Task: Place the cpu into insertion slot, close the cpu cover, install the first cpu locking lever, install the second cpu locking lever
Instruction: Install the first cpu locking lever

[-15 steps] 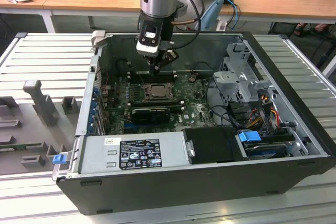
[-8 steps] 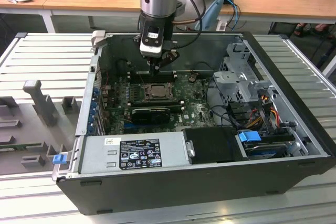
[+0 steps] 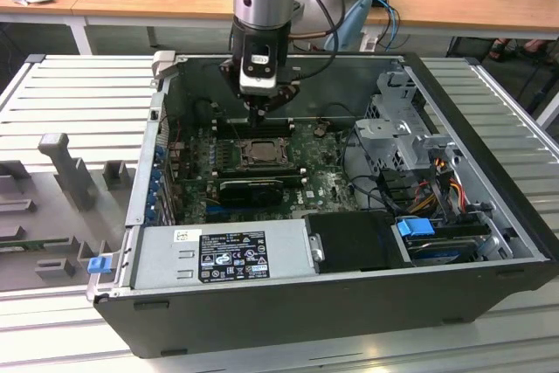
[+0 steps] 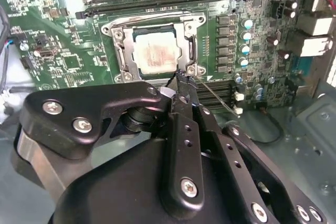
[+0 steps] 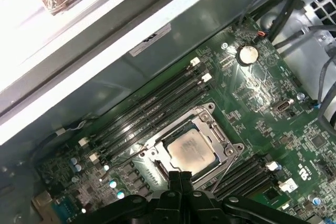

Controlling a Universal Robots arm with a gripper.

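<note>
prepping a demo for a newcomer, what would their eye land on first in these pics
The black gripper first, reaching down into the open PC case in the middle of the exterior view, fingers shut. In the second wrist view its tips are at a corner of the metal cover, which lies flat around the silver cpu on the green motherboard.
</note>
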